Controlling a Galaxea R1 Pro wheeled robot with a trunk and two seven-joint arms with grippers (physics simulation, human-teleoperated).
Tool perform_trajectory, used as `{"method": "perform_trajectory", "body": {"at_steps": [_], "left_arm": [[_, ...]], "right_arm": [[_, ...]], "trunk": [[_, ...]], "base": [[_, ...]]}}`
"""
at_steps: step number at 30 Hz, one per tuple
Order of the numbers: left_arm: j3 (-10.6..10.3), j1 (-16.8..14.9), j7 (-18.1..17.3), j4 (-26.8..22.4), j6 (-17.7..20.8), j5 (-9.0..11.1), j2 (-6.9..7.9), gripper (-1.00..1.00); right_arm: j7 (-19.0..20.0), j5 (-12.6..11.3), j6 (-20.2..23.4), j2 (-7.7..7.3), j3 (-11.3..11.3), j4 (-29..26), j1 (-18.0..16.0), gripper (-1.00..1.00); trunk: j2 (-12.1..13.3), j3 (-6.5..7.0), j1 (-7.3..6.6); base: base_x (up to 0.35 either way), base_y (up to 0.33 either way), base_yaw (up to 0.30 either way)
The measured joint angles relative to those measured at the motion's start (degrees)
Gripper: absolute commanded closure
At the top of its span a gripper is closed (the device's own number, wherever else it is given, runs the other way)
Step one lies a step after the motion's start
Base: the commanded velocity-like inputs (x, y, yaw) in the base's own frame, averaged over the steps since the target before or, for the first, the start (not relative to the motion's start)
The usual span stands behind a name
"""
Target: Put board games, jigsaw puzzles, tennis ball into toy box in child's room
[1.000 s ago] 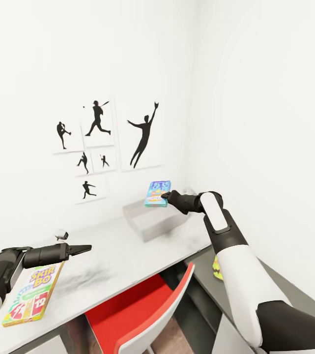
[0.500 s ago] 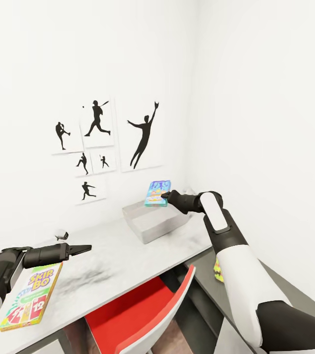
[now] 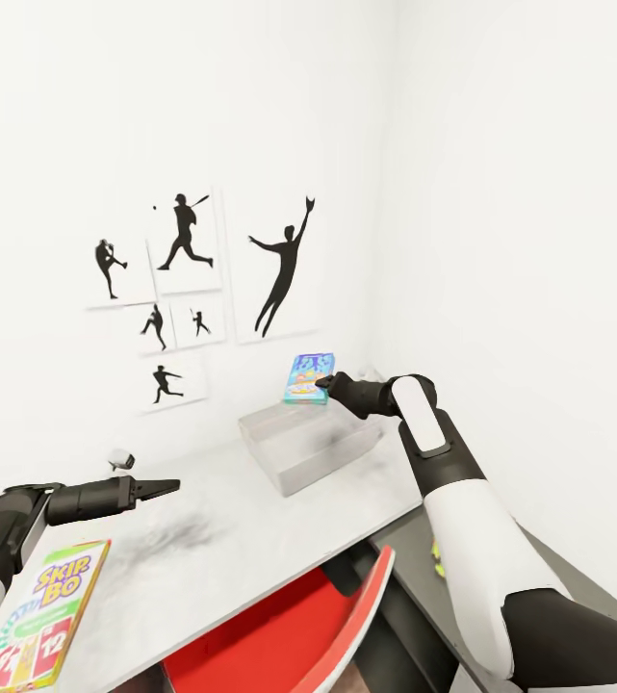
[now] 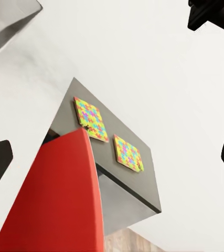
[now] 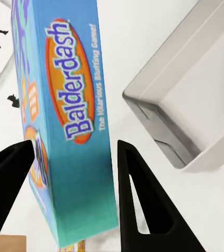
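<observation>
My right gripper (image 3: 323, 386) is shut on a blue Balderdash board game (image 3: 308, 376), held upright just above the far edge of the light grey toy box (image 3: 310, 445). In the right wrist view the game (image 5: 64, 131) sits between the two black fingers (image 5: 138, 194), with the toy box (image 5: 195, 105) beyond it. The green Skip-Bo board game (image 3: 35, 618) lies flat on the table (image 3: 250, 520) at the near left. Above the table, my left gripper (image 3: 159, 488) is open and holds nothing. Two jigsaw puzzles (image 4: 91, 118) (image 4: 128, 153) lie on a dark grey lower surface beside the table.
A red chair (image 3: 279, 635) is tucked under the table's near edge. Black sports silhouette pictures (image 3: 192, 289) hang on the white wall behind. A small grey object (image 3: 120, 460) near the left gripper is part of my own arm. White walls close the corner behind and to the right.
The whole view has shifted: pictures and the Skip-Bo box slid left and down. Both arms keep their poses, and the right gripper still holds the blue game over the toy box.
</observation>
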Motion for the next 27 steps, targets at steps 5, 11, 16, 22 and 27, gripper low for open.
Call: {"method": "perform_trajectory", "body": {"at_steps": [5, 11, 16, 22, 27], "left_arm": [[0.0, 0.0, 0.0, 0.0, 0.0, 0.0, -0.04, -1.0], [0.0, -0.01, 0.0, 0.0, 0.0, 0.0, -0.04, -1.0], [0.0, 0.0, 0.0, 0.0, 0.0, 0.0, -0.07, -1.0], [0.0, 0.0, 0.0, 0.0, 0.0, 0.0, -0.03, -1.0], [0.0, 0.0, 0.0, 0.0, 0.0, 0.0, -0.02, -1.0]], "right_arm": [[0.0, 0.07, 0.02, 0.0, 0.0, 0.05, 0.0, 1.0], [0.01, -0.09, -0.06, 0.0, -0.01, 0.06, 0.0, 1.0], [0.01, -0.1, -0.11, 0.0, -0.01, 0.06, 0.0, 1.0], [0.11, -0.12, -0.12, 0.0, 0.0, 0.17, 0.0, 1.0], [0.15, -0.15, -0.12, 0.0, 0.0, 0.22, 0.0, 1.0]], "trunk": [[0.0, 0.0, 0.0], [0.01, 0.0, 0.02], [0.0, 0.0, 0.02], [0.0, 0.0, 0.01], [0.01, 0.0, 0.02]], "base": [[0.222, 0.0, -0.001], [0.045, 0.02, -0.069], [0.006, 0.031, -0.021], [0.055, 0.037, -0.017], [0.118, 0.092, -0.069]]}}
